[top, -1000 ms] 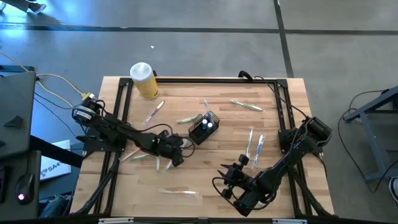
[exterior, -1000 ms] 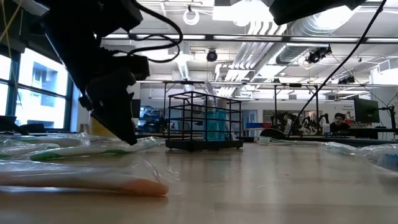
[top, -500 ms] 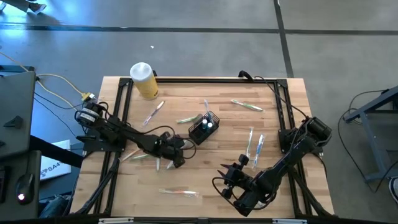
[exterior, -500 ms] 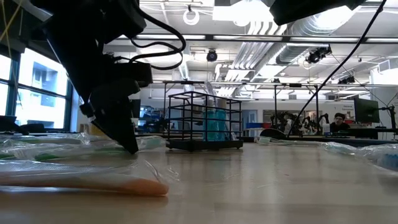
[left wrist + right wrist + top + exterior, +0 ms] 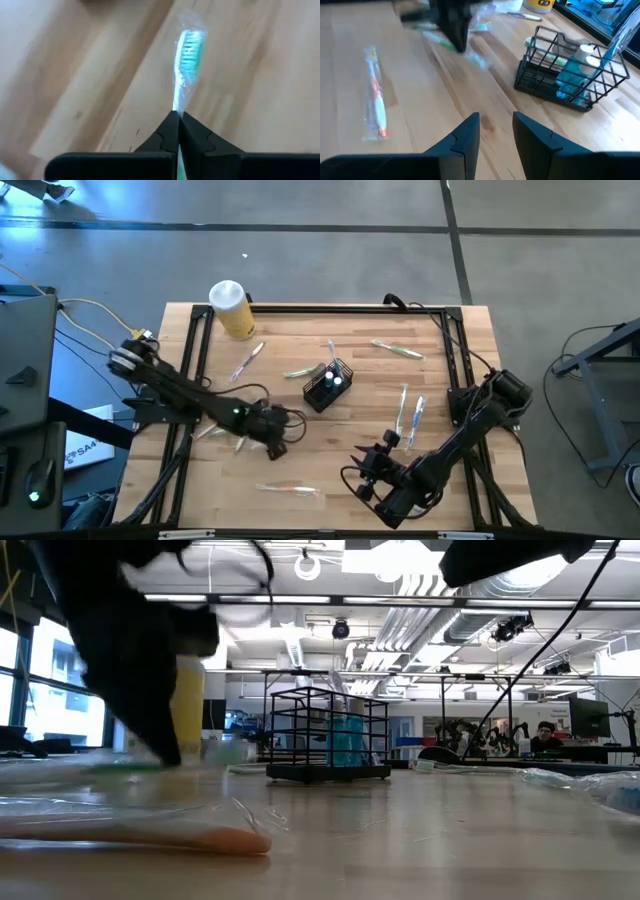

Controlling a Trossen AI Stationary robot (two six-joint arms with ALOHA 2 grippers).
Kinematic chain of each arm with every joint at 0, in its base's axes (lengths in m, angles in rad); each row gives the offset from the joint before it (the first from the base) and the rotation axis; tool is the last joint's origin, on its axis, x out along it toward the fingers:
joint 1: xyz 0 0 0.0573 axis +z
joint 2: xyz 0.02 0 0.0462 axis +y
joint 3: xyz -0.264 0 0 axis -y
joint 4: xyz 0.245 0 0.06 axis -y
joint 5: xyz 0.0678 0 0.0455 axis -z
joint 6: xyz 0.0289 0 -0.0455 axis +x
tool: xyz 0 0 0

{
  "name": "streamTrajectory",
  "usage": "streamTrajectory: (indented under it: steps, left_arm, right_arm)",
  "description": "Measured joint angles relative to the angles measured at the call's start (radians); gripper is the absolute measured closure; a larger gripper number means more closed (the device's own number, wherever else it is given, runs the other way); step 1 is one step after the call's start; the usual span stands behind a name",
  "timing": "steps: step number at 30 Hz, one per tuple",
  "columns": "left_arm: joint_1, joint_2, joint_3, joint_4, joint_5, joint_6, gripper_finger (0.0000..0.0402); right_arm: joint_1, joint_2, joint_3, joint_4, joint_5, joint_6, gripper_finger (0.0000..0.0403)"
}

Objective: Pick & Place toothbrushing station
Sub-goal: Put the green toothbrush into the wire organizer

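The toothbrushing station (image 5: 328, 383) is a black wire caddy with blue tubes inside. It stands on its base mid-table and also shows in the low view (image 5: 328, 735) and the right wrist view (image 5: 570, 67). My left gripper (image 5: 274, 446) is near the table's left front, shut on a wrapped green toothbrush (image 5: 188, 50). The right wrist view shows that gripper as a blur (image 5: 452, 25). My right gripper (image 5: 362, 465) waits open near the front right, its fingers (image 5: 470, 131) apart with nothing between them. My left gripper pinches the green toothbrush's neck (image 5: 176, 106), just below the head, between its two shut fingertips. The fingers slant down along the brush, and the bristle head sticks out past them. The handle end is hidden behind the fingers. Whether the brush is clear of the table I cannot tell.
A yellow jar with a white lid (image 5: 232, 310) stands at the far left corner. Several wrapped toothbrushes lie loose on the wood: an orange one (image 5: 290, 489) near the front, and others at the far left (image 5: 248, 360) and on the right (image 5: 410, 415). A black frame (image 5: 455, 350) edges the table.
My left gripper has shut on the green toothbrush. Before that it shifted a little toward the table's front. My right arm has kept still.
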Motion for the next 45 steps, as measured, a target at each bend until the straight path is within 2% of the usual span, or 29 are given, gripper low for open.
streamTrajectory:
  steps: [6, 9, 12, 18, 21, 24, 28, 36, 40, 45]
  left_arm:
    - [-0.12, -0.212, 0.002, 0.016, -0.186, 0.014, 0.04]
    - [-0.197, -0.301, 0.003, 0.094, -0.314, 0.107, 0.04]
    - [-0.266, -0.336, 0.004, 0.228, -0.4, 0.241, 0.04]
    - [-0.331, -0.27, 0.004, 0.558, -0.435, 0.525, 0.0401]
    - [-0.327, -0.191, 0.004, 0.74, -0.363, 0.67, 0.0401]
    - [-0.31, -0.105, 0.004, 0.905, -0.28, 0.774, 0.0401]
    - [-0.29, -0.052, 0.003, 1.002, -0.182, 0.832, 0.0401]
    - [-0.273, -0.047, 0.004, 1.003, -0.159, 0.843, 0.0401]
    - [-0.274, -0.047, 0.004, 0.995, -0.156, 0.845, 0.0401]
    - [-0.274, -0.047, 0.004, 0.974, -0.149, 0.845, 0.0402]
  right_arm:
    - [-0.005, 0.016, -0.001, 0.003, 0.014, 0.003, 0.0294]
    - [-0.009, 0.016, -0.001, 0.017, 0.037, 0.005, 0.0294]
    - [0.006, 0.016, -0.001, 0.06, 0.109, -0.004, 0.0294]
    - [0.058, 0.016, 0.0, 0.284, 0.268, -0.225, 0.0294]
    - [0.069, 0.016, 0.0, 0.443, 0.292, -0.409, 0.0294]
    - [0.064, 0.016, 0.0, 0.621, 0.232, -0.604, 0.0294]
    - [0.037, 0.016, 0.001, 0.784, 0.062, -0.777, 0.0294]
    - [-0.049, 0.016, 0.0, 0.931, -0.122, -0.916, 0.0294]
    - [-0.089, 0.016, 0.001, 1.031, -0.252, -0.997, 0.0294]
    - [-0.122, 0.016, 0.001, 1.097, -0.375, -1.025, 0.0294]
